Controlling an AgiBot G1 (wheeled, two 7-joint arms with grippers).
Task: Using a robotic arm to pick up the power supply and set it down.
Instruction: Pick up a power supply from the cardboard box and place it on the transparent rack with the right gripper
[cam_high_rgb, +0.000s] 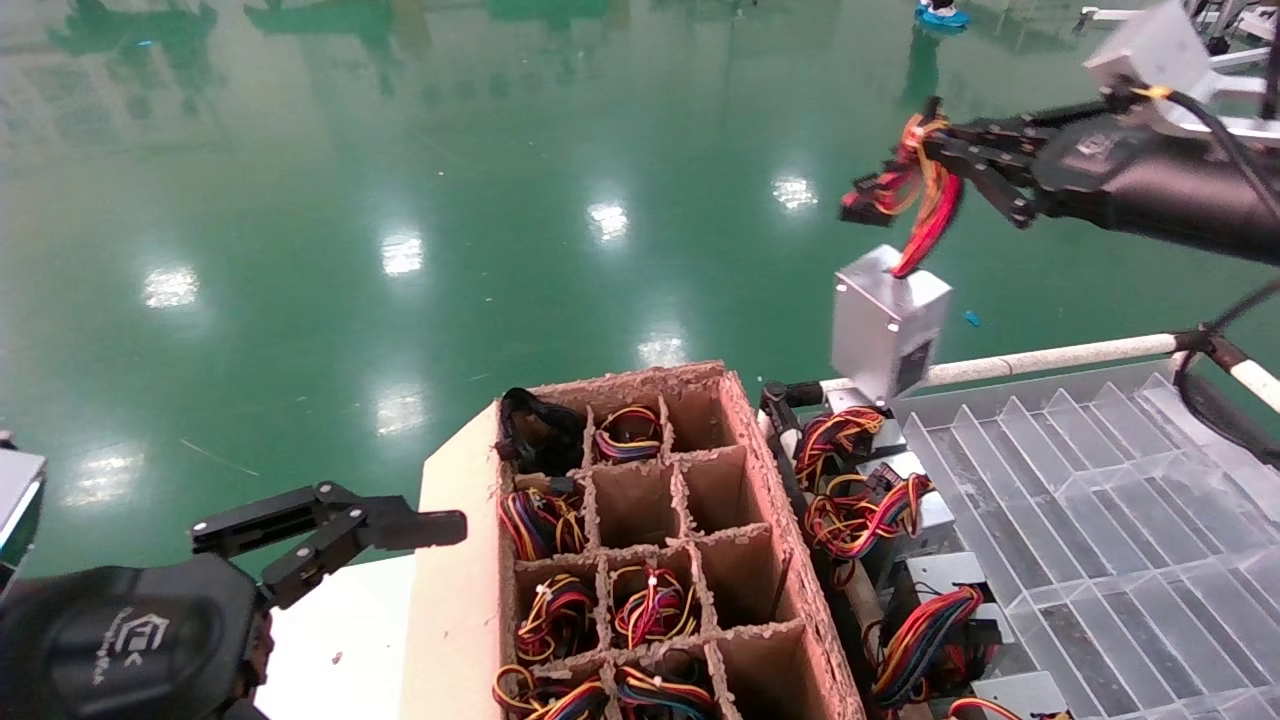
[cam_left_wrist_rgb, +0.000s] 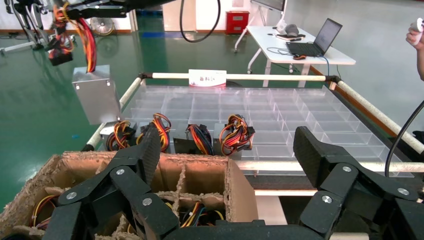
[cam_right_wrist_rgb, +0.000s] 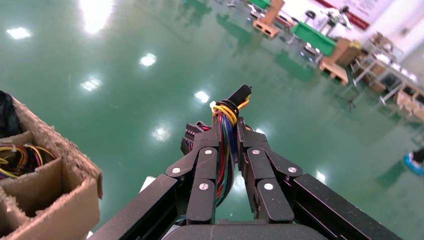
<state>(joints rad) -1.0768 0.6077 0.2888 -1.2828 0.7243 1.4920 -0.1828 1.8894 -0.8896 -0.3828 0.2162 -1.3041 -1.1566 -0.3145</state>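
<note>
My right gripper (cam_high_rgb: 935, 140) is up in the air at the right, shut on the wire bundle (cam_right_wrist_rgb: 227, 145) of a power supply. Its silver-grey box (cam_high_rgb: 888, 320) hangs below from the red and orange wires (cam_high_rgb: 925, 215), above the far left corner of the clear tray (cam_high_rgb: 1100, 500). The left wrist view shows that box (cam_left_wrist_rgb: 95, 95) dangling by that same corner of the tray. My left gripper (cam_high_rgb: 385, 540) is open and holds nothing, low at the left beside the cardboard box (cam_high_rgb: 740, 400).
The cardboard box has divided cells; several hold wired power supplies (cam_high_rgb: 650, 605), others are bare. More power supplies (cam_high_rgb: 860, 500) lie in a row along the tray's left edge. A white rail (cam_high_rgb: 1050, 355) frames the tray. Green floor lies beyond.
</note>
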